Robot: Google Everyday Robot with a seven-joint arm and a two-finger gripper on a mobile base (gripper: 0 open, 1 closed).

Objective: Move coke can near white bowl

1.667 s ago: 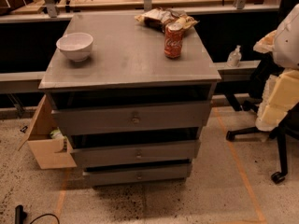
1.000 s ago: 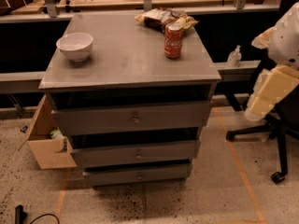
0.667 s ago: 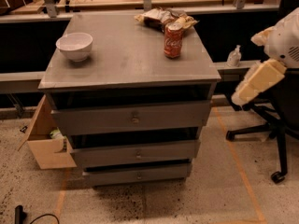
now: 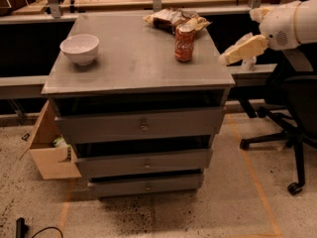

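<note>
Moved since the earlier frames: cream-coloured two-finger gripper (image 4: 228,57) on a white robot arm (image 4: 290,19), formerly hanging beyond the right edge of the counter, now swung leftward. Tip just off the right edge, toward the front right corner, angled down and to the left. Touching nothing. Open or closed: open.

Unmoved: every item on the counter.

1. Small red cylindrical coke can (image 4: 184,42), white script, silver top. Upright toward the front right corner, a little in from the right edge. Near the gripper, apart from it.
2. Small round glossy white bowl (image 4: 79,48). Upright on its foot near the left edge, toward the front left corner. Well apart from the can.
3. Crumpled brown and yellow snack bag (image 4: 173,19). Lying at the back edge, right of middle, behind the can; contact with the can not discernible.
4. Flat grey counter (image 4: 133,63) over three grey drawers (image 4: 143,125), each with a small round knob.
5. Open brown cardboard box (image 4: 49,155) on the floor below the left edge, against the drawers.
6. Black wheeled office chair (image 4: 292,128) on the floor beyond the right edge, beneath the arm.
</note>
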